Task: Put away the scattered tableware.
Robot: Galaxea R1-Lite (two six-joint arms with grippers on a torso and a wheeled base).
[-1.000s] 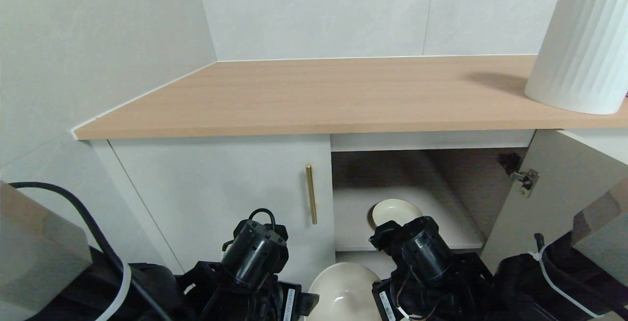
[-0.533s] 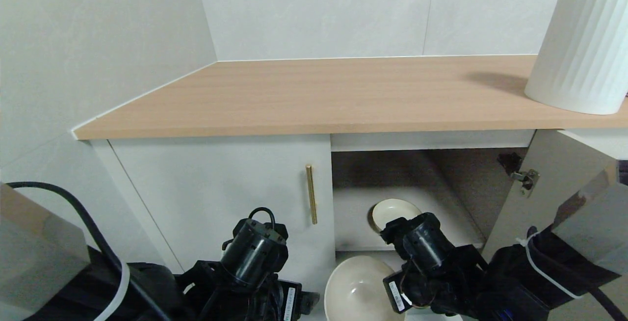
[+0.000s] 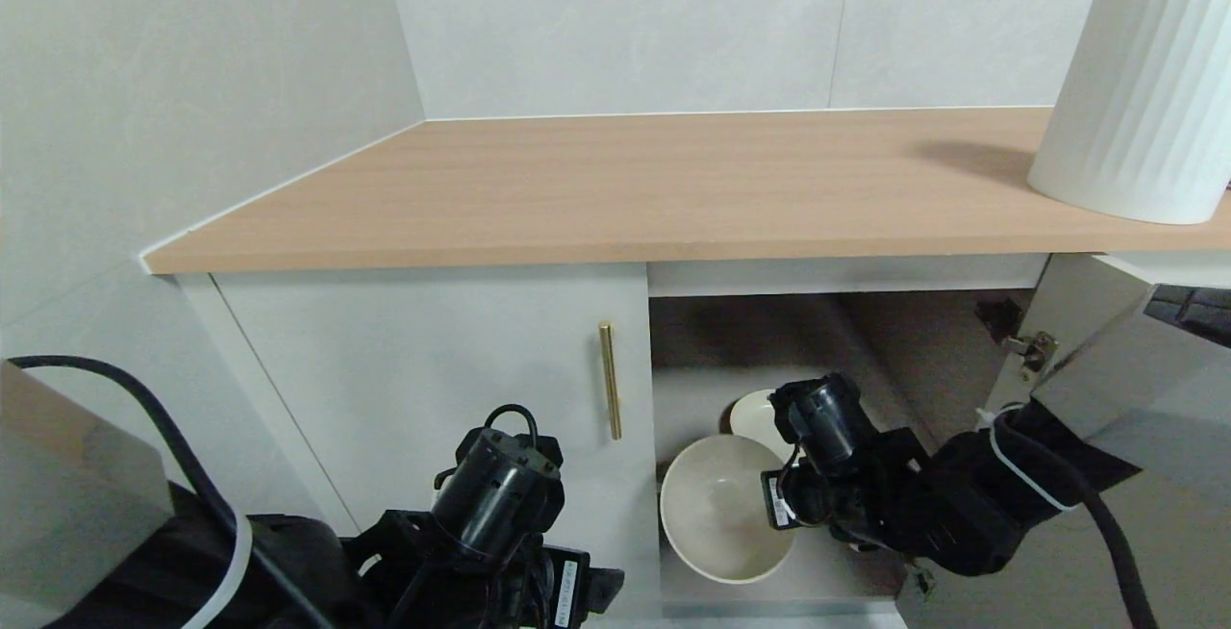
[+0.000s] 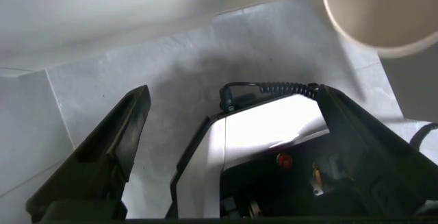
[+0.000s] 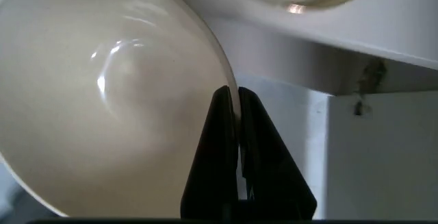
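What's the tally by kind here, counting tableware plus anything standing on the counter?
Bowl: 1, in the right gripper
Small dish: 1, on the cupboard shelf
White ribbed container: 1, on the counter
Total: 3

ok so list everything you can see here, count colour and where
large bowl: 1, cream, tilted at the open cabinet's front, held by its rim
small dish: 1, cream, on the cabinet shelf, partly hidden behind the right arm
ribbed container: 1, white, on the countertop at the right
countertop: 1, light wood, over the cabinet
closed door: 1, white, left half of the cabinet
handle: 1, gold, upright at the closed door's right edge
open door: 1, white, swung out at the right
left gripper: 1, black, open, low in front of the closed door
right gripper: 1, black, shut on the large bowl's rim
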